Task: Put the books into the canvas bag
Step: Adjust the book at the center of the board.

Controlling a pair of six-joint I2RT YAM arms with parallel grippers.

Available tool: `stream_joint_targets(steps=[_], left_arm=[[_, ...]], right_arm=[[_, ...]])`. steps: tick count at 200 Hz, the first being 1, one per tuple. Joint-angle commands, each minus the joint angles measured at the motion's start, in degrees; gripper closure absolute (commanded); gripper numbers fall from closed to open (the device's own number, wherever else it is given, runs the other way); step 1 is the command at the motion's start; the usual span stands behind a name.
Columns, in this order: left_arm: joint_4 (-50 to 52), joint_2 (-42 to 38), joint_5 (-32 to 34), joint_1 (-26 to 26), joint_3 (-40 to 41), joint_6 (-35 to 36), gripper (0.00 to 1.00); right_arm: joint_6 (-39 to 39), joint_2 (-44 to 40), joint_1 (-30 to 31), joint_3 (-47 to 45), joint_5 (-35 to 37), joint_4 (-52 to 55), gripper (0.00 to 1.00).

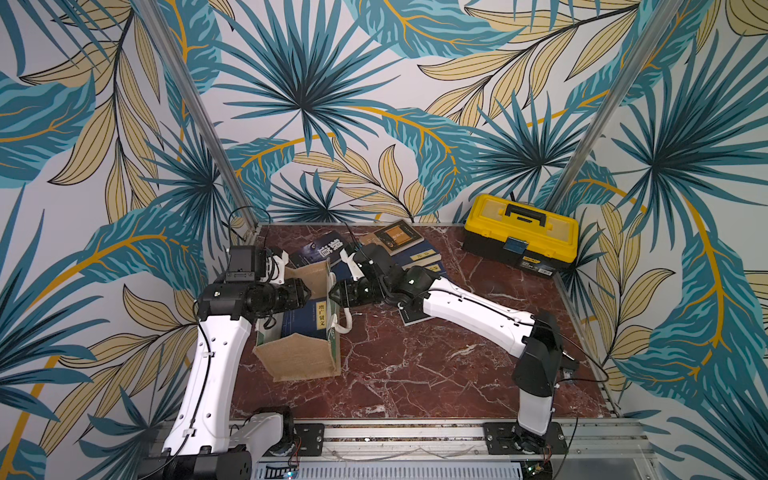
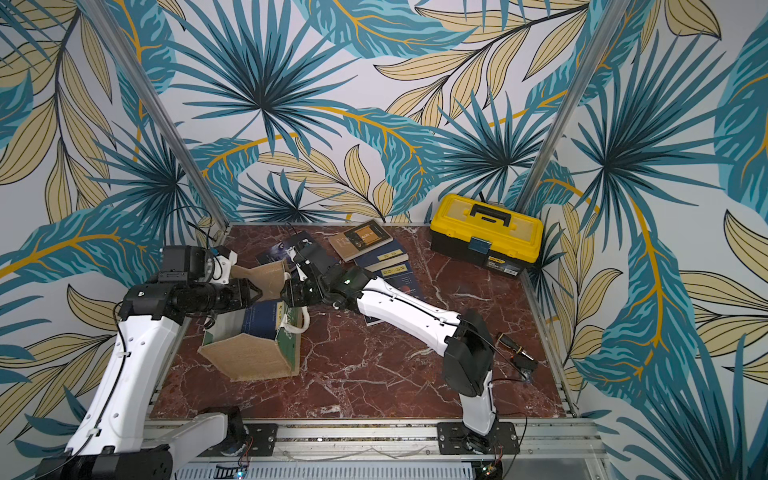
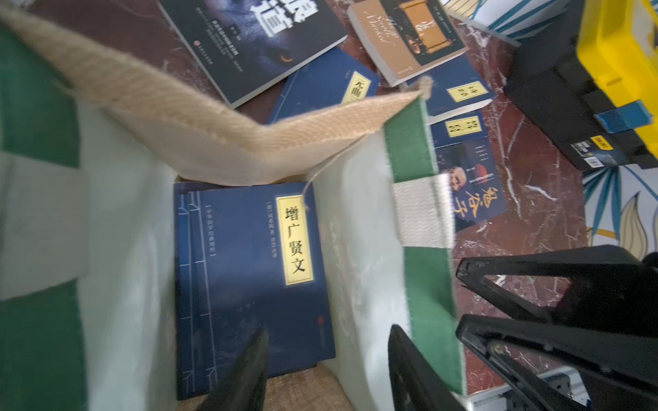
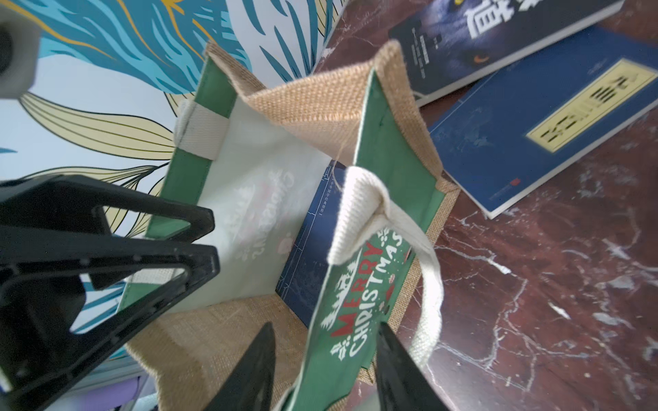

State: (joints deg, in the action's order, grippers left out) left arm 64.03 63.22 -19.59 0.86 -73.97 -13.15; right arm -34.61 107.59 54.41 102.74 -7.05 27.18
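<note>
In a top view the bag (image 1: 305, 357) stands open on the desk (image 1: 415, 374), with blue books (image 1: 303, 324) lying flat inside. More books (image 1: 415, 249) lie on the desk behind it, near a yellow toolbox (image 1: 521, 232). From the left wrist, the left tool (image 3: 328, 329) is spread wide above those books, grasping nothing. From the right wrist, the right tool (image 4: 325, 324) is spread too, the bag's green wall between its fingers (image 4: 398, 363).
</note>
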Motion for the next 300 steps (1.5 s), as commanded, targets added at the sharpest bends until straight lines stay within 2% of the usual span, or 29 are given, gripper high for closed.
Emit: stream_joint_targets(steps=[1, 21, 45, 55, 84, 114, 149, 200, 265, 300], left_arm=[[-0.9, -1.7, -0.2, -4.2, -6.1, -3.1, 0.46], [-1.0, -0.6, 2.7, -9.4, -9.0, -5.1, 0.46], [-1.7, 2.6, 7.7, -18.0, -12.3, -6.7, 0.46], [-2.3, 4.5, 9.7, -21.4, -13.5, -7.0, 0.46], [-5.1, 12.0, 12.9, -30.0, -16.9, -6.9, 0.46], [-7.8, 21.8, 13.0, -35.0, -22.1, -4.8, 0.46], [-7.8, 34.5, 9.1, -37.4, -30.6, -3.7, 0.46], [-7.8, 48.6, 5.9, -38.8, -39.6, -1.6, 0.46], [-8.2, 62.8, 3.2, -38.5, -45.7, 2.1, 0.46], [-9.6, 67.7, 2.6, -36.9, -47.0, 1.8, 0.46]], right_arm=[[3.5, -6.4, -1.4, -3.3, 3.3, 2.8, 0.49], [3.8, -10.8, -3.8, -9.1, 5.4, 3.3, 0.47], [2.1, -16.5, -7.9, -17.4, 6.9, 3.3, 0.46], [0.4, -18.6, -12.0, -21.2, 6.8, 3.3, 0.46], [-2.6, -23.8, -19.0, -30.8, 7.0, 3.8, 0.46], [-3.6, -27.0, -24.4, -37.0, 9.0, 4.9, 0.45], [-6.2, -27.7, -29.7, -42.1, 8.7, 4.6, 0.44], [-9.2, -25.5, -34.0, -46.2, 7.0, 3.1, 0.44], [-12.8, -18.5, -36.0, -47.2, 1.5, -1.6, 0.43], [-14.9, -14.4, -36.0, -47.4, -0.8, -4.2, 0.43]])
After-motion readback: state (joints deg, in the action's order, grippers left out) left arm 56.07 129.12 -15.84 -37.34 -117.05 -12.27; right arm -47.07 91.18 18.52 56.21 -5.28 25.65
